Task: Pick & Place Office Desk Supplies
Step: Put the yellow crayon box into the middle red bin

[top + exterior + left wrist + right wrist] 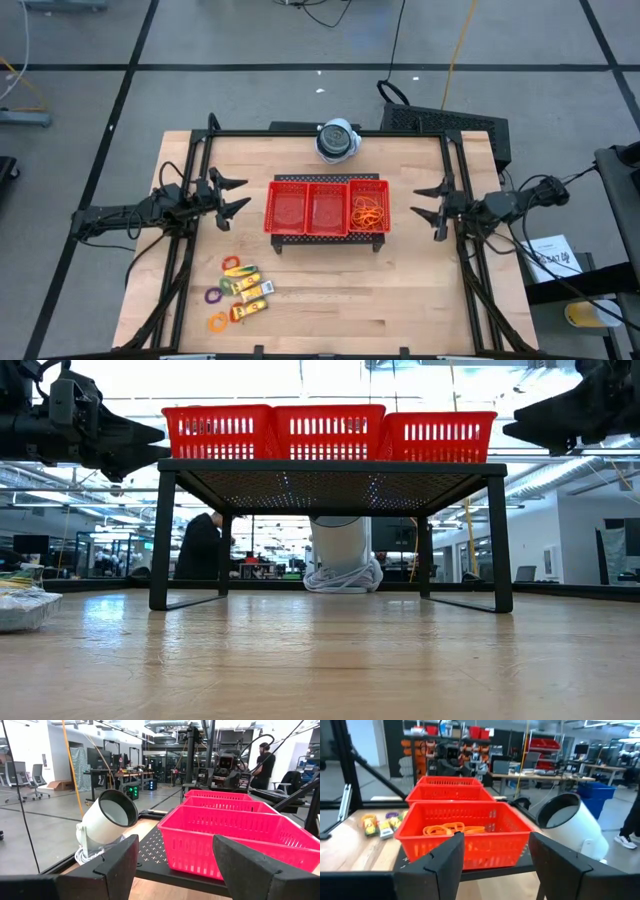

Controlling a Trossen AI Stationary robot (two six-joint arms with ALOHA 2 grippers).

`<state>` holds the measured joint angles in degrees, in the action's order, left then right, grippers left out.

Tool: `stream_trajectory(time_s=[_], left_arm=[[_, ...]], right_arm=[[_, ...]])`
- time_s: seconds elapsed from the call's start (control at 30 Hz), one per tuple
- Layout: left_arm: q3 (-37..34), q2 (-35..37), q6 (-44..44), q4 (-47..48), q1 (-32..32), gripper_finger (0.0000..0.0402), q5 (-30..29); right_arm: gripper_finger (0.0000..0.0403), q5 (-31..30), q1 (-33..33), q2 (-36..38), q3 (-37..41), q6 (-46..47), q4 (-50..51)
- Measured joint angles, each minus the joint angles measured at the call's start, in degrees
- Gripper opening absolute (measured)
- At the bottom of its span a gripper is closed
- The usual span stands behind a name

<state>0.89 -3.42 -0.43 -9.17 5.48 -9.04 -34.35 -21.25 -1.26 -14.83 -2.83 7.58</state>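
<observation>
Orange rubber-band loops (367,213) lie in the right compartment of the red three-compartment tray (327,183), also visible in the right wrist view as orange loops (451,828). Yellow labelled packets (250,287) and small coloured rings (219,297) lie on the table's near left part. My left gripper (234,195) hovers open left of the tray. My right gripper (429,203) hovers open right of the tray. Both are empty.
The tray sits on a black mesh stand (330,485) raised above the wooden table (400,290). A round white-grey device (337,140) stands at the far edge behind the tray. A person (200,545) shows in the room beyond. Bare wood lies near the front and right.
</observation>
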Motion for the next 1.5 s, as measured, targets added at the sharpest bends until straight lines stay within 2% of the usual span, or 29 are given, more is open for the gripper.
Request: stream_trajectory(time_s=[0.13,0.33,0.5,0.7,0.83,1.1,1.43,1.5], left_arm=[[-0.02,0.00,0.00,0.01,0.00,0.0267,0.00],[-0.02,0.00,0.00,0.07,0.00,0.0267,0.00],[-0.02,-0.02,0.00,0.00,0.01,0.0267,0.00],[-0.02,0.00,0.00,0.04,0.02,0.0267,-0.02],[-0.02,0.00,0.00,0.03,0.01,0.0267,-0.01],[-0.02,0.00,0.00,0.02,0.02,0.0267,0.00],[-0.02,0.00,0.00,-0.01,0.00,0.0267,0.00],[-0.02,0.00,0.00,0.00,0.00,0.0267,0.00]], right_arm=[[0.0216,0.44,0.65,1.09,1.85,0.35,0.73],[0.0213,4.23,0.63,1.12,4.47,1.91,0.68],[0.0216,7.14,0.65,1.04,7.53,1.66,-3.96],[0.0214,15.20,0.62,1.08,10.73,-1.09,-10.71],[0.0211,17.21,0.65,1.10,11.91,-0.88,-11.03],[0.0216,27.01,0.65,1.10,13.92,3.62,-10.45],[0.0211,27.21,0.64,-1.68,13.88,3.83,-9.82],[0.0211,27.21,0.65,-1.98,13.88,6.20,-9.78]])
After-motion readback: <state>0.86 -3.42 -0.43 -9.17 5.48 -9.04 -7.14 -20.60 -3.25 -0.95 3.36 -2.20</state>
